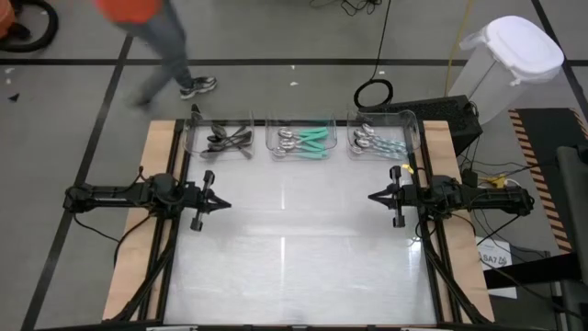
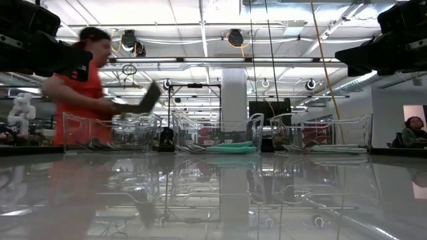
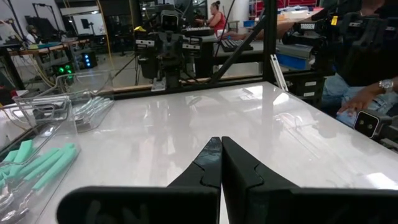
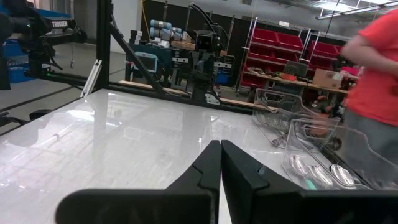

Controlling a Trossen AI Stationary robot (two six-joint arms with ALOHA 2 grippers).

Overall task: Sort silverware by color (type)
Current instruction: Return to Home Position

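Note:
The silverware lies in three clear bins along the table's far edge. Dark utensils (image 1: 226,140) fill the left bin, teal-handled spoons (image 1: 306,142) the middle one, pale-blue-handled spoons (image 1: 375,142) the right one. The teal handles (image 3: 37,165) also show in the left wrist view, and silver spoon bowls (image 4: 318,174) in the right wrist view. My left gripper (image 1: 226,205) is shut and hovers at the table's left side, pointing right. My right gripper (image 1: 371,197) is shut at the right side, pointing left. Neither touches anything.
The glossy white table (image 1: 294,248) spreads between the two arms. The clear bins (image 1: 220,136) (image 1: 301,135) (image 1: 384,131) stand in a row at the far edge. A person in an orange top (image 2: 80,87) moves just beyond the far edge, behind the left bin.

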